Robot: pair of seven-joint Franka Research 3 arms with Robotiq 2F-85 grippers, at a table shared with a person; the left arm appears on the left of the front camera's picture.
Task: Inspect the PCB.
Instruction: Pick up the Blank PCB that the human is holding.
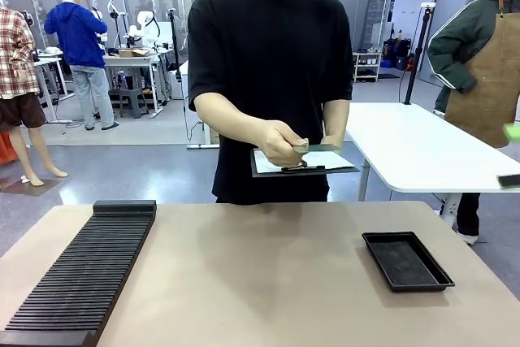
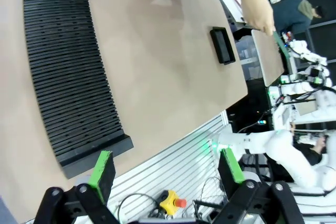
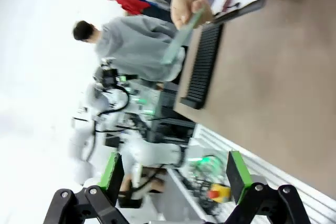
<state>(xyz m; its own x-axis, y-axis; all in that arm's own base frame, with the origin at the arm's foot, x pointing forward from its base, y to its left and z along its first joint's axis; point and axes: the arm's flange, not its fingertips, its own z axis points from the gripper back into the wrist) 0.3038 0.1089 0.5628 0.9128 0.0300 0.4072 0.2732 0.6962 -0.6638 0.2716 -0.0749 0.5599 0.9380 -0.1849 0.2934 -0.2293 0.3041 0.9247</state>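
Green PCB (image 1: pixel 318 149) pinched in hand (image 1: pixel 280 142), seemingly level

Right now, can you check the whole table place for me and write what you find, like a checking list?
surface: tan table, smooth and flat.
job's things: green PCB held up off the table in the person's hand, just above a grey clipboard with white paper.
clutter: long black slotted rack on the robot's left side; black tray with nothing in it on the right side.
grippers: left gripper open, holding nothing; right gripper open, holding nothing.
cables: loose loops below the table's near edge.
surroundings: white table behind, people standing farther off.
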